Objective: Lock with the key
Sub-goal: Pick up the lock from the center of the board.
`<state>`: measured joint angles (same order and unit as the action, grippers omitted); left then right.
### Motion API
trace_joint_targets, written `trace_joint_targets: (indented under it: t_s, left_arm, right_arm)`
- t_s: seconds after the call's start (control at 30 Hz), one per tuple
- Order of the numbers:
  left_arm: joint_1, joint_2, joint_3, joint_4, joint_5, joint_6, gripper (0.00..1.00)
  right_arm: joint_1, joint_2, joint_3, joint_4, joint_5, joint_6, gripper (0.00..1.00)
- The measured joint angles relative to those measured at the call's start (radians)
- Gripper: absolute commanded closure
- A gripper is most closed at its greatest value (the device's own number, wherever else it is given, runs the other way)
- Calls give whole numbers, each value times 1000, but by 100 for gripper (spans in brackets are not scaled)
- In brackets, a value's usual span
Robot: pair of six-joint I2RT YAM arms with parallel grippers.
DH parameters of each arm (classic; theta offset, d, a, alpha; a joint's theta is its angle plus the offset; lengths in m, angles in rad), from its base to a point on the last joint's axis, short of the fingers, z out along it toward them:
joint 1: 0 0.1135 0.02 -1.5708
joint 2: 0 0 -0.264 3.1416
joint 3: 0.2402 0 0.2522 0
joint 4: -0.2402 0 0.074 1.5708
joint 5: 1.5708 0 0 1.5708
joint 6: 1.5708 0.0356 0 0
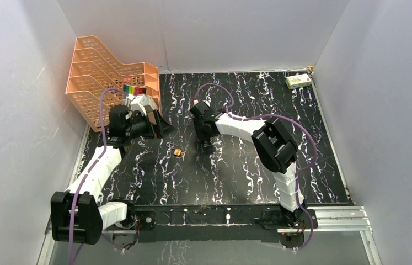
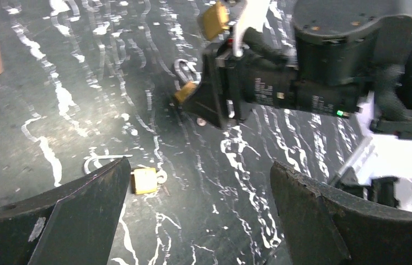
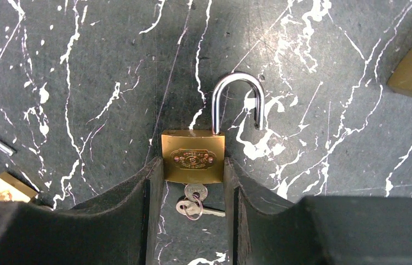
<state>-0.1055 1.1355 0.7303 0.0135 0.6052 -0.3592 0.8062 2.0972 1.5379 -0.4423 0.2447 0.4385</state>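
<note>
Near the middle of the black, white-veined surface (image 3: 82, 83), a brass padlock (image 3: 192, 157) lies flat between the fingers of the right tool (image 3: 193, 164). Both inner faces of the fingers press against the sides of its body, so the tool is gripping the padlock. Its steel shackle (image 3: 239, 94) stands open, one leg seated in the body and the free end clear of it, pointing away from the wrist. A small key (image 3: 195, 192) sits in the keyhole on the edge of the body facing the wrist, and a second key (image 3: 203, 210) hangs from the same ring and rests on the surface. Just to the left of this tool lies a smaller brass padlock (image 1: 177, 152). The left tool (image 2: 199, 171) hovers over that side with its fingers spread wide, holding nothing. Stacked orange mesh trays (image 1: 104, 72) stand at the far left corner, and a small box (image 1: 298, 81) lies at the far right.
</note>
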Motion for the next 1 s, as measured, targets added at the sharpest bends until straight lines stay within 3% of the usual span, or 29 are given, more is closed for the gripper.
trace_joint_targets:
  t_s: [0.1,0.43,0.6,0.7,0.83,1.0]
  left_arm:
    - [2,26,23,26,103,4,2]
    - [-2,89,139,177,658,5,2]
    - [-64,100,188,49,835,150,2]
    - [-73,99,224,-1,831,186,2]
    - [-73,90,240,15,711,188,2]
    - [-73,57,143,302,613,-5,2]
  right_arm:
    - [-1,-24,-45,53,-40,-46,81]
    - [2,-204,-224,105,-244,-167,77]
    - [6,-370,-253,114,-302,-209,76]
    - [6,-473,-275,134,-338,-219,76]
    - [6,-577,-303,142,-394,-234,76]
    - [6,-647,-317,137,-472,-257,78]
